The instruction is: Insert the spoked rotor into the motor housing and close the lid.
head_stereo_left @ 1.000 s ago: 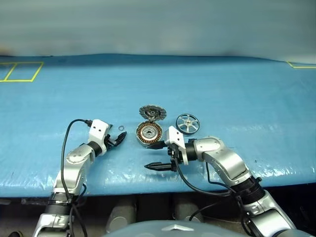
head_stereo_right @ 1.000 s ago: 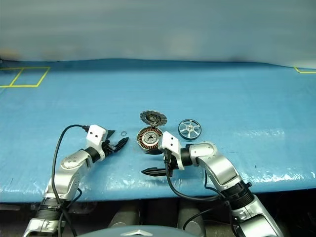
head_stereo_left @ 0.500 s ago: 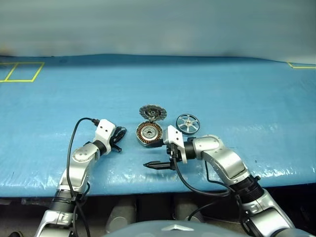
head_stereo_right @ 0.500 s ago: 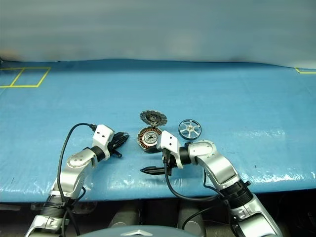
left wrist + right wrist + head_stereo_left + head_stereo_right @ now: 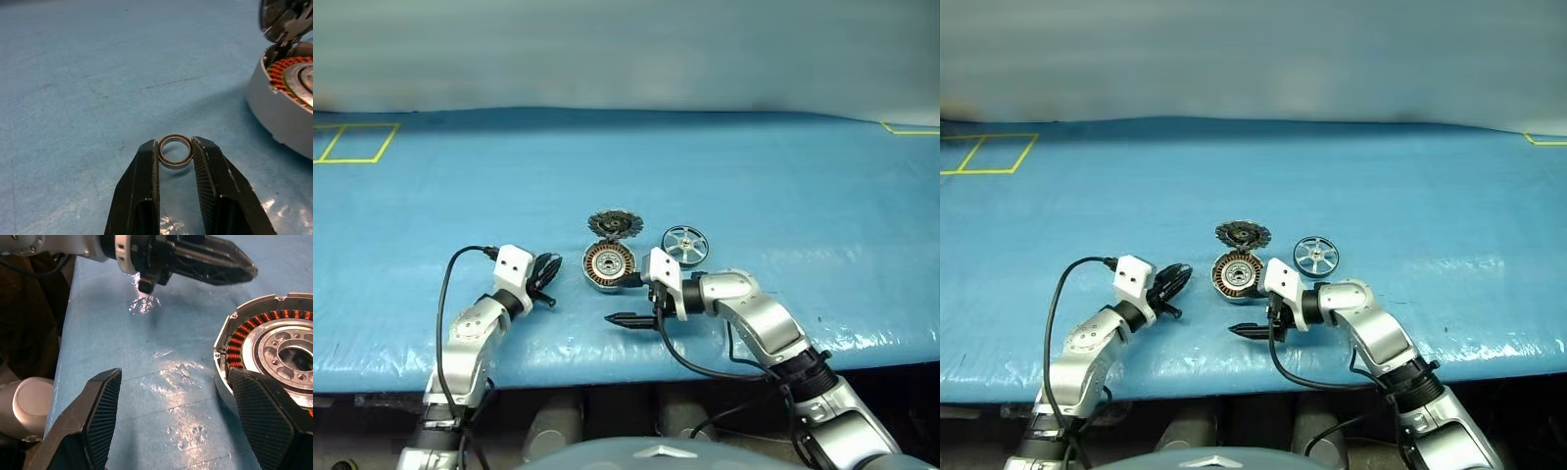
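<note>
1. Head views: the left gripper [image 5: 546, 277], spread beside a small metal ring a second ago, has since pinched it and lifted it off the bench [image 5: 783, 166]. The motor housing [image 5: 609, 265] sits near the bench's front edge, its lid [image 5: 615, 223] tilted open behind it and the spoked rotor [image 5: 685, 245] just beside, untouched. The rotor step has not begun.
2. Left wrist view: the small ring [image 5: 175, 151] is clamped between both fingers [image 5: 148, 169], the housing close by.
3. Right wrist view: the right gripper [image 5: 188, 418] stays spread wide, one finger at the housing's wall.
4. No brand, label or writing is readable.
</note>
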Robot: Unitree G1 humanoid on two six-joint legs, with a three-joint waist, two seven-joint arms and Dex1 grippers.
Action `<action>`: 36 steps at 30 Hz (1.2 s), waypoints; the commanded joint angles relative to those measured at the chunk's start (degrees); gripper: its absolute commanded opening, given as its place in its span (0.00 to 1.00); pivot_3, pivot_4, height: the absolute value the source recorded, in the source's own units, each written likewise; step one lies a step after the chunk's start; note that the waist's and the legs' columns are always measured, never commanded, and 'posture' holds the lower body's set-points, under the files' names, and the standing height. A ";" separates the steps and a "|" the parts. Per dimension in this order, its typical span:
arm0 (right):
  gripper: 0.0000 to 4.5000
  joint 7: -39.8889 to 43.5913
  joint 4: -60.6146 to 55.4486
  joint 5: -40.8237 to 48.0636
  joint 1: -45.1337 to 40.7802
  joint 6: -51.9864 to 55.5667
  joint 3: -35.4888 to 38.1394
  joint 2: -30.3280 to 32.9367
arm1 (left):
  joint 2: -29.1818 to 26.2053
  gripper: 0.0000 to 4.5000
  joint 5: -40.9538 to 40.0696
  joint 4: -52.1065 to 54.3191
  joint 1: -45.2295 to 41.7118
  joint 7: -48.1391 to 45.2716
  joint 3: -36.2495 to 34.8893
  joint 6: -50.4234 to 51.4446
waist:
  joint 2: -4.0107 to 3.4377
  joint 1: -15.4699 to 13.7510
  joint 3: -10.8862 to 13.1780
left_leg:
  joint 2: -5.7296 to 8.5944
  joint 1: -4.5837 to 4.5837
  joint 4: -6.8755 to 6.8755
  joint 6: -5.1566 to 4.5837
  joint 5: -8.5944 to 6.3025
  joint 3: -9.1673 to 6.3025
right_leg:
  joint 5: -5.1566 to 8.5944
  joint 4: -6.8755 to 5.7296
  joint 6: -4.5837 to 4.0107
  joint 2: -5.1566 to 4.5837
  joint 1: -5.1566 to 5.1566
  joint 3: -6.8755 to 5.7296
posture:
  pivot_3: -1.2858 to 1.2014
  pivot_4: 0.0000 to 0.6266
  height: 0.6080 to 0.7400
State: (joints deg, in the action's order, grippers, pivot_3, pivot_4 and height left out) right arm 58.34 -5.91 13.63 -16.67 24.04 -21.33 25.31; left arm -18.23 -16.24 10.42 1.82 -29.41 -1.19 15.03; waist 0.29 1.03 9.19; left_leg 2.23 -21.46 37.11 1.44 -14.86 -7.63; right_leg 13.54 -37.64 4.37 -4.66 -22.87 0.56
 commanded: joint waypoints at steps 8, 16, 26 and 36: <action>0.82 -1.70 -3.89 2.14 0.92 -1.21 3.37 -0.43 | -5.22 0.15 -5.81 5.97 -2.15 -9.45 1.27 3.40 | 0.01 -0.07 0.01 | 0.01 -0.01 -0.01 -0.05 0.05 0.03 | 0.00 0.02 0.04 0.02 0.00 -0.01 | 0.52 0.24 1.00; 0.82 -1.65 -6.88 0.89 1.89 -0.24 3.68 3.40 | -6.46 0.15 -2.27 0.21 -6.78 -13.93 6.82 1.71 | 0.00 -0.04 0.03 | 0.03 -0.07 -0.01 -0.05 0.04 0.03 | -0.01 0.04 0.04 0.02 -0.06 -0.01 | 0.52 0.24 1.00; 0.82 -3.77 -7.05 -0.51 4.04 -0.58 2.37 3.71 | -6.13 0.15 -1.43 -6.74 -12.68 -18.68 8.76 0.40 | 0.03 0.20 0.05 | 0.02 -0.09 -0.02 -0.06 0.04 0.04 | -0.01 0.06 0.05 0.03 -0.07 0.00 | 0.52 0.24 1.00; 0.82 -5.14 -7.55 -0.83 4.71 -1.19 2.17 3.14 | -4.57 0.15 -0.03 -11.99 -16.04 -20.57 10.76 0.03 | 0.03 0.21 0.05 | 0.03 -0.10 -0.02 -0.07 0.04 0.03 | -0.02 0.07 0.06 0.03 -0.07 0.00 | 0.52 0.24 1.00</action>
State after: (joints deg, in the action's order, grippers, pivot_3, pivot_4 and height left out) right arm 53.33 -11.46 12.61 -12.00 23.94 -19.64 28.64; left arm -22.92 -16.59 -1.76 -13.25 -49.29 9.09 16.52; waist 0.32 1.23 9.23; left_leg 2.26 -21.56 37.09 1.37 -14.81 -7.60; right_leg 13.52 -37.56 4.43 -4.63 -22.94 0.56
